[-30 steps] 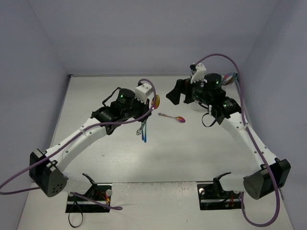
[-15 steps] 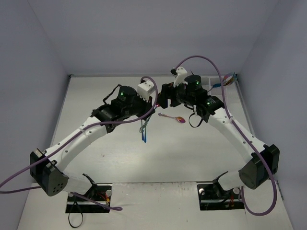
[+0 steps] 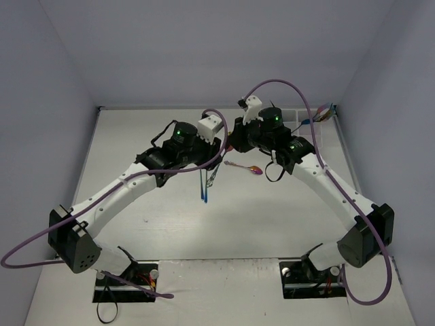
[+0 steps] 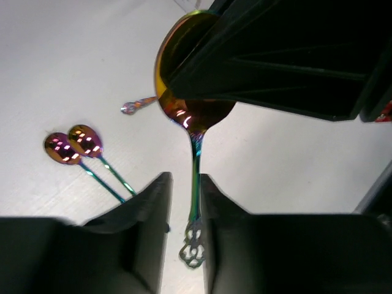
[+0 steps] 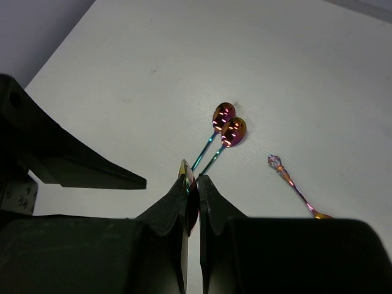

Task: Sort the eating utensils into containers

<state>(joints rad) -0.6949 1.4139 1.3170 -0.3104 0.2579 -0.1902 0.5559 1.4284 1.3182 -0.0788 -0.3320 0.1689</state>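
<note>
Overhead, white table [image 3: 272, 217] (three spoons [image 3: 253, 169] loose) between plain lavender walls [image 3: 204, 54].

My gripper [image 5: 192, 184] pinches the thin edge of a gold-pink spoon [image 5: 186, 176]. Beyond it, 2 purple-gold spoons [image 5: 228, 125] lie touching on the white table [image 5: 153, 55], with 1 more utensil [image 5: 293, 187] near them on the right.
</note>
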